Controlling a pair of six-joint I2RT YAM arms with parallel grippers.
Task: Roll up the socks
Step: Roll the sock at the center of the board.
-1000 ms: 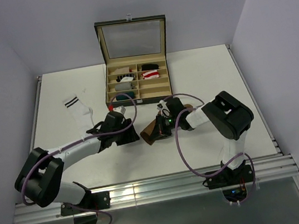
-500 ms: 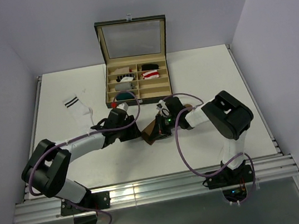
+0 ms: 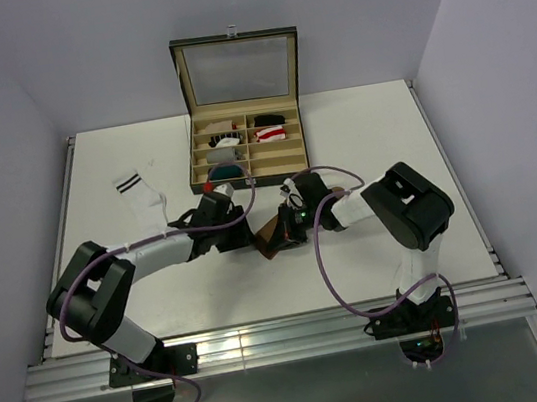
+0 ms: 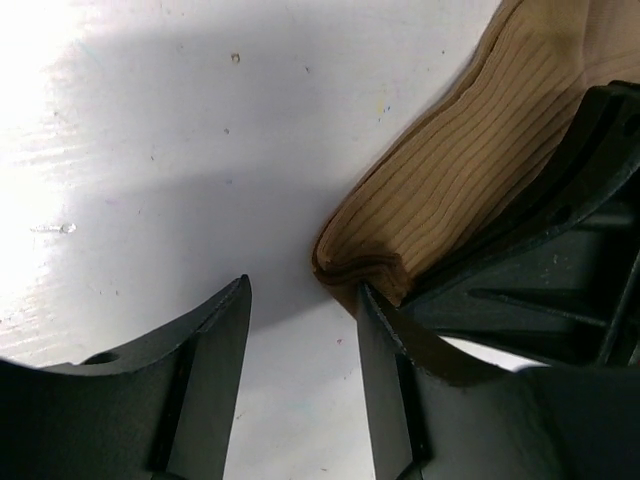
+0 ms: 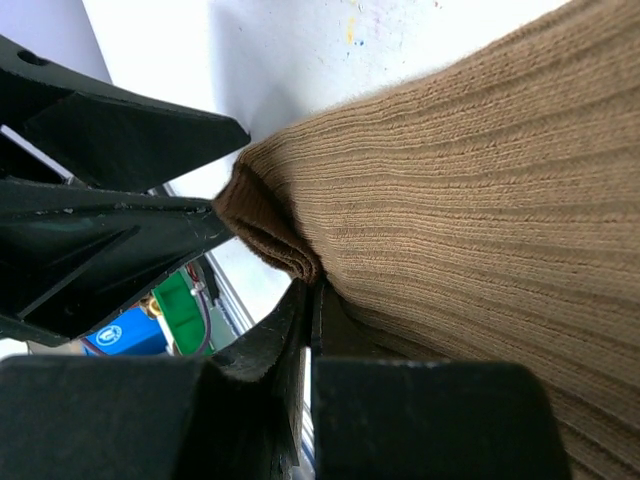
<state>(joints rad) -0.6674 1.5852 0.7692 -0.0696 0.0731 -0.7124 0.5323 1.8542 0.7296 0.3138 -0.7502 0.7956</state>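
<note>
tan-brown ribbed fabric sits at the middle of the white table [image 3: 378,124], just beyond the two arm bases at the near edge: this is the tan sock [image 3: 270,238], lying flat with one end folded over into a small thick lip. the right gripper [image 3: 283,233] comes at it from the right and is clenched on it; in the right wrist view its fingers meet tight at the fold of the tan sock [image 5: 460,190], with fabric pinched between them. the left gripper [image 3: 240,233] comes from the left and is released, grasping nothing. in the left wrist view its jaws stand apart over bare table, and the right-hand finger [image 4: 385,340] is against the folded corner of the tan sock [image 4: 450,180], which reaches into the gap.

farther back and to the left, well apart from both grippers, the white sock [image 3: 143,201] lies flat with its two dark cuff stripes at the far end.

farthest, at the table's middle, a compartment box [image 3: 191,162] stands with its glass lid upright. small rolled bundles fill several cells, and a red-and-white striped sock [image 3: 275,134] lies in the right-hand column.
</note>
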